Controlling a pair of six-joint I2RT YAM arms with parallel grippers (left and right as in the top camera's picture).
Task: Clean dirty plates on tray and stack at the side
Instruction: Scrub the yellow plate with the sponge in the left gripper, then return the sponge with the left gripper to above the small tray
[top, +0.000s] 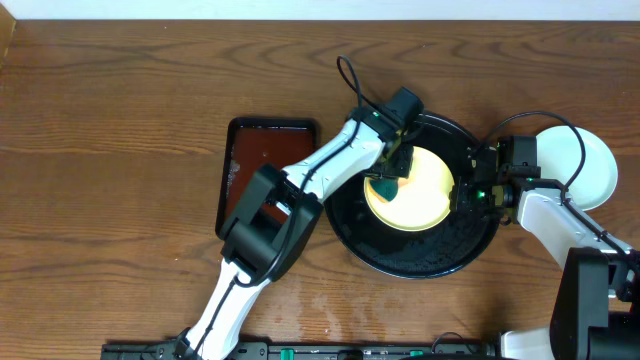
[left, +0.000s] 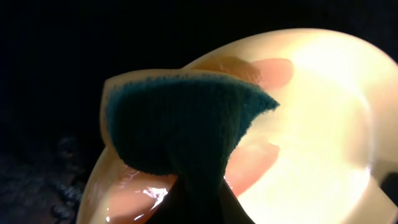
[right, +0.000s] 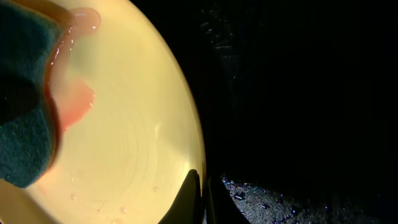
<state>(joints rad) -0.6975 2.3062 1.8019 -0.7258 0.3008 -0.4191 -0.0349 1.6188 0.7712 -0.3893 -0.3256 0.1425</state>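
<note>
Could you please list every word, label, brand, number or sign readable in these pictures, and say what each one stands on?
None: no view shows any readable text.
The yellow plate, sponge, black tray, brown tray and pale plate at the side all look plain and unmarked.

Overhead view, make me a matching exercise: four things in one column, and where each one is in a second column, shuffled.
Things:
1. yellow plate
2. teal sponge
3. brown tray
4. pale round dish

Places:
A. left of the black tray
B. held in the left gripper, against the plate
C. on the black tray
D. right of the black tray

Pairs: 1-C, 2-B, 3-A, 4-D
</note>
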